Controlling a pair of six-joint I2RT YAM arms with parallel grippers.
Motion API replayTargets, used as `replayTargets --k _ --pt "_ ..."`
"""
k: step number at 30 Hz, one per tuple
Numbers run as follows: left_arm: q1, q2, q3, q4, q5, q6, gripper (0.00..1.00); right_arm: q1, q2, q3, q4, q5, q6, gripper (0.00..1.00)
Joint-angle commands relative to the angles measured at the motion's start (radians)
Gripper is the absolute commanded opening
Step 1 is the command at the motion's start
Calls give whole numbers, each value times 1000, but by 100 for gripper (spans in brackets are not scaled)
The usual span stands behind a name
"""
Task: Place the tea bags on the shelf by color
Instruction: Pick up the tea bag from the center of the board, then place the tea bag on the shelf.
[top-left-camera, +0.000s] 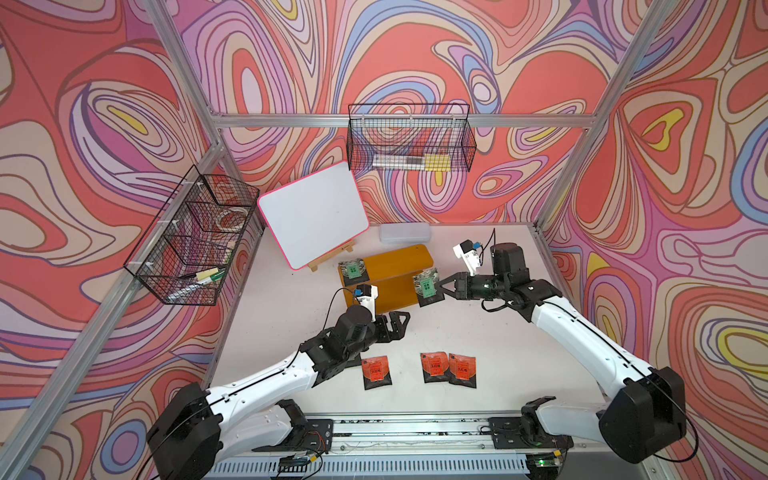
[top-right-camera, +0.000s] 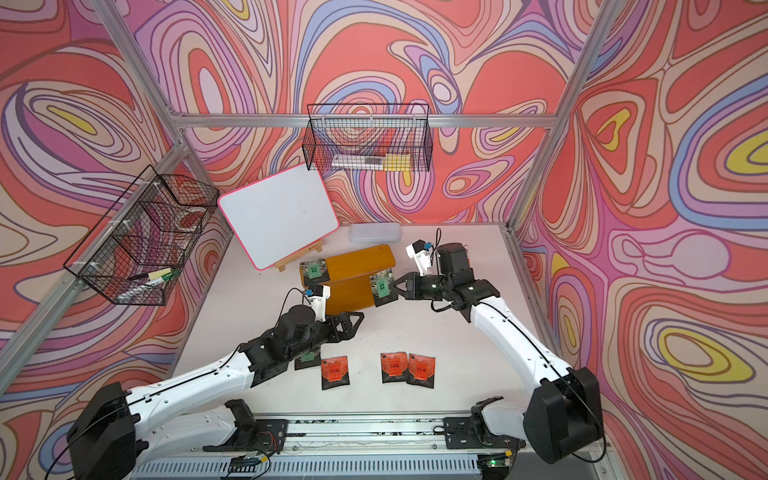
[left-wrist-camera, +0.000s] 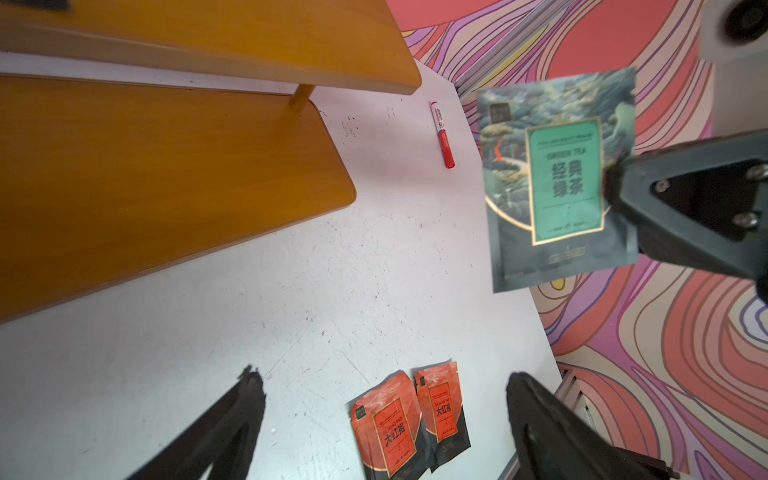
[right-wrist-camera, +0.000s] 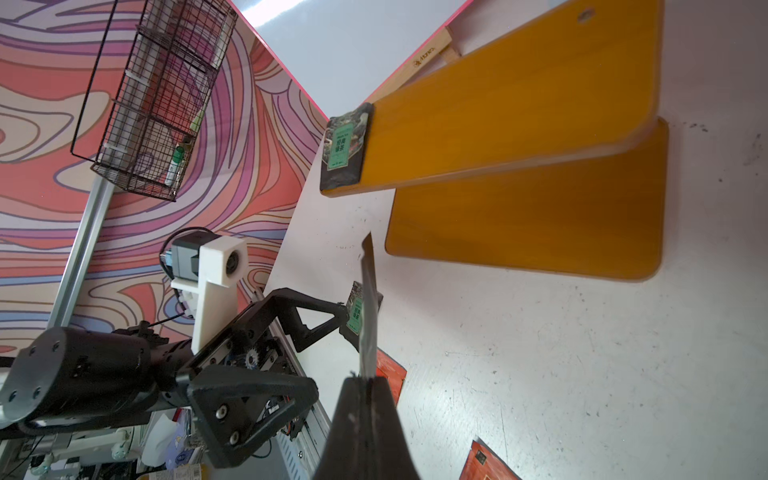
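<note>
Sachet (top-left-camera: 424, 286), green, pinched by right gripper (top-left-camera: 439, 287); we judge it meant for shelf (top-left-camera: 399, 259) beside its twin (top-left-camera: 353, 269); left gripper (left-wrist-camera: 382, 374) wide, empty.

Robot lab cell; aluminium frame (top-left-camera: 291, 120), patterned walls (top-left-camera: 415, 50)

Glossy foil-like tea bags (left-wrist-camera: 557, 178), smooth wooden shelf (left-wrist-camera: 166, 166) (faint sheen), scuffed matt white table (left-wrist-camera: 332, 291).

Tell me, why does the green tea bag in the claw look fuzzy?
Left wrist view: the held green tea bag is soft, maybe too near the lens, and the left gripper looks smeary at its tips. Right wrist view: that bag is edge-on and fuzzy, yet the shelf is crisp. Both top views: the frame bars lean outward, a wide-lens stretch.
</note>
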Motion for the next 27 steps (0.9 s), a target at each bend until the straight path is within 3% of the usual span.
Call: replayTargets --k 1,10,27 --pt "5 -72 -12 -118 -82 57 95 -6 60 80 -77 -47 -28 0" --pt "8 -239 2 -347 -271 124 98 -2 259 285 -98 -107 27 0" --pt "55 -448 -92 -498 -391 121 99 84 572 565 -80 -123 94 0"
